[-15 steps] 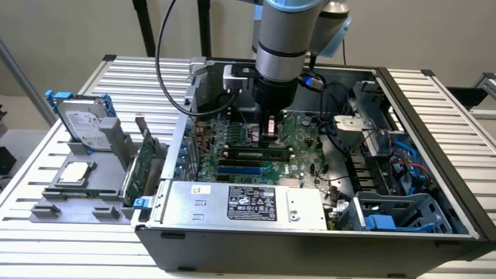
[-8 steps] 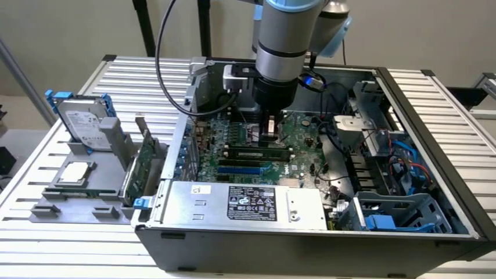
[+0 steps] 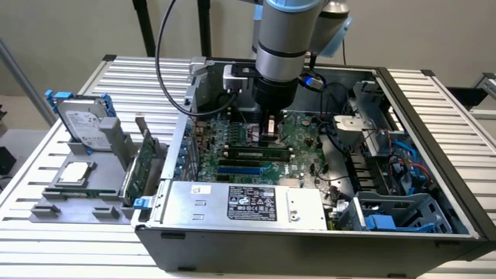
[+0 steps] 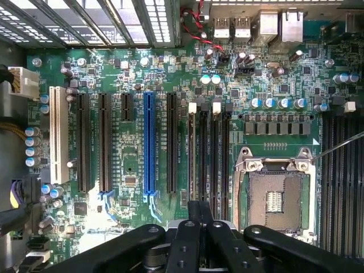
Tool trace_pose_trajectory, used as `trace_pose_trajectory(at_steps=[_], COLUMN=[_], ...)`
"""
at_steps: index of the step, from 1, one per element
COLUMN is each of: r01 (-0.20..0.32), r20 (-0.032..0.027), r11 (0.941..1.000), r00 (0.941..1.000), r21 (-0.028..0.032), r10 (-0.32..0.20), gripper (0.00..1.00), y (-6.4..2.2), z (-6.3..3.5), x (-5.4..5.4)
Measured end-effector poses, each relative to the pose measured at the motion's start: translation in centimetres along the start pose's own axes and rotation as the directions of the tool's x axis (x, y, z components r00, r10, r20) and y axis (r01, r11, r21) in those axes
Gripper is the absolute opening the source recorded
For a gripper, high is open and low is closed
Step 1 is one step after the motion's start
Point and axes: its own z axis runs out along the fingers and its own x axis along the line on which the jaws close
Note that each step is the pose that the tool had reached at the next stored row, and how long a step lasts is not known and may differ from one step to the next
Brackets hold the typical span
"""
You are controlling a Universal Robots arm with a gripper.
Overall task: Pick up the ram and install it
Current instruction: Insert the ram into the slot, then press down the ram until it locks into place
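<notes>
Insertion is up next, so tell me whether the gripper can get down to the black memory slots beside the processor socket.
Probably yes. The gripper hangs directly over the memory slots in the open case, and no cable or card crosses between them.

Open grey metal computer case (image 3: 434, 151) sits on slatted white metal table (image 3: 124, 75). Green motherboard (image 3: 302, 131) lies flat inside. Silver power-supply box (image 3: 248, 203) at case's near edge. Grey plastic parts tray (image 3: 78, 192) on table, toward exterior view's left of case.

No legible text (labels blurred)
</notes>
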Motion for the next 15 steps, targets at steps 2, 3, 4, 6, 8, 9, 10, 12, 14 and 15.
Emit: trace_pose_trajectory(at_steps=[2, 3, 4, 6, 8, 9, 10, 12, 14, 15], r01=[0.0, 0.0, 0.0, 0.0, 0.0, 0.0, 0.0, 0.0, 0.0, 0.0], r20=[0.0012, 0.0017, 0.0023, 0.0034, 0.0044, 0.0051, 0.0055, 0.0067, 0.0078, 0.0083], r11=[1.0, 1.0, 1.0, 1.0, 1.0, 1.0, 1.0, 1.0, 1.0, 1.0], r00=[1.0, 1.0, 1.0, 1.0, 1.0, 1.0, 1.0, 1.0, 1.0, 1.0], r21=[0.0, 0.0, 0.0, -0.0001, -0.0001, -0.0001, -0.0002, -0.0002, -0.0002, -0.0002], r10=[0.0, 0.0, 0.0, 0.0, 0.0, 0.0, 0.0, 0.0, 0.0, 0.0], gripper=[0.0, 0.0, 0.0, 0.0, 0.0, 0.0, 0.0, 0.0, 0.0, 0.0], y=[0.0, 0.0, 0.0, 0.0, 0.0, 0.0, 0.0, 0.0, 0.0, 0.0], z=[0.0, 0.0, 0.0, 0.0, -0.01, -0.01, -0.01, -0.01, -0.01, -0.01], x=[0.0, 0.0, 0.0, 0.0, 0.0, 0.0, 0.0, 0.0, 0.0, 0.0])
